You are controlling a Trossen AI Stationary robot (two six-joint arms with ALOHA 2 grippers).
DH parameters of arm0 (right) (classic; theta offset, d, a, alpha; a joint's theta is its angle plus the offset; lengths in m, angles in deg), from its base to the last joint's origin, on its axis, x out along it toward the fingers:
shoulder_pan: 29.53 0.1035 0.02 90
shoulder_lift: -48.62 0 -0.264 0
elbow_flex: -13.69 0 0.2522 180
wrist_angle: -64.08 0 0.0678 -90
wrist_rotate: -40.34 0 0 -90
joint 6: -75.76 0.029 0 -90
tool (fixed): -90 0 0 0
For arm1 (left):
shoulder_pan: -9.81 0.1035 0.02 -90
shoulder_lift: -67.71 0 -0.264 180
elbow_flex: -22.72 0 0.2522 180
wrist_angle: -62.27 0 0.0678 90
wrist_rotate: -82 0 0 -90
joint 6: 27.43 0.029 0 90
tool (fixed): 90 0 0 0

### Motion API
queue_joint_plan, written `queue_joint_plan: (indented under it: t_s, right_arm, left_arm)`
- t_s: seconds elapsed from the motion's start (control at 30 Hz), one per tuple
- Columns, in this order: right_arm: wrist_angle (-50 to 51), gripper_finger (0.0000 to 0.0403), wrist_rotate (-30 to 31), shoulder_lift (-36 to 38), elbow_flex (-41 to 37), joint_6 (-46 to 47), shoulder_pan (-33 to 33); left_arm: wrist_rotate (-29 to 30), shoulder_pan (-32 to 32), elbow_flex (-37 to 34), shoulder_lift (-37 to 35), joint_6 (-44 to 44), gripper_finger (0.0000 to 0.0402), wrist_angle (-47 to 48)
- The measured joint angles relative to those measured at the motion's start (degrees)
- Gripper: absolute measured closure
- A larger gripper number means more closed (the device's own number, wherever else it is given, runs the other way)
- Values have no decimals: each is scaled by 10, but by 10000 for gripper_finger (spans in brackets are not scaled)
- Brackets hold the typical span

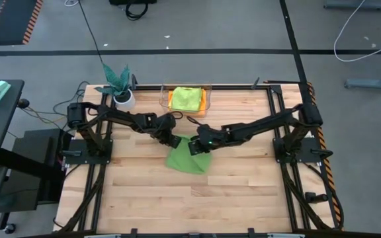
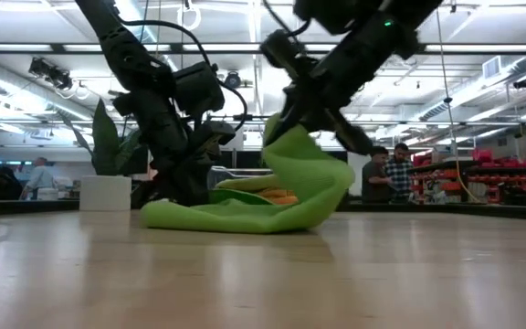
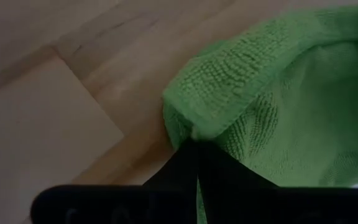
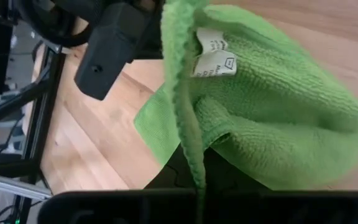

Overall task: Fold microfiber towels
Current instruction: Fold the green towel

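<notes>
At the far left of the table stands the teal-leaved plant [image 1: 118, 80] in its white pot, well clear of the work. Next comes the left gripper [image 1: 175, 139], low on the wood and clamped on one corner of the mid-green towel [image 1: 189, 157]; its wrist view shows the two dark fingers [image 3: 194, 165] pinched together with plush cloth bunched between them, probably to anchor that edge while the other side is carried over. The towel lies mid-table, part flat on the boards and part raised. Just right of it, the right gripper [image 1: 200, 142] is closed on the opposite corner and holds it off the table, so in the low view the cloth arches up and curls over itself; the white tag [image 4: 214, 53] hangs out near that pinched edge. Behind them, at the table's far edge, a clear bin [image 1: 207, 99] holds a lime green towel [image 1: 185, 99], seemingly a place for finished pieces.
</notes>
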Motion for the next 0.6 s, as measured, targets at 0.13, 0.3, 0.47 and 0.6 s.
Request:
queue_joint_plan:
  t_s: [0.13,0.3,0.47,0.6]
  right_arm:
    - [1,402,-20,-31,30,-13,-11]
    - [-3,402,-23,-46,55,-28,-21]
    - [-2,402,-35,-65,58,-32,-34]
    - [-24,402,-50,-82,58,-41,-47]
  left_arm:
    - [7,9,-2,-17,0,388,13]
    - [20,27,-2,-34,4,380,67]
    - [23,40,-4,-54,15,372,104]
    - [28,41,-2,-71,11,372,108]
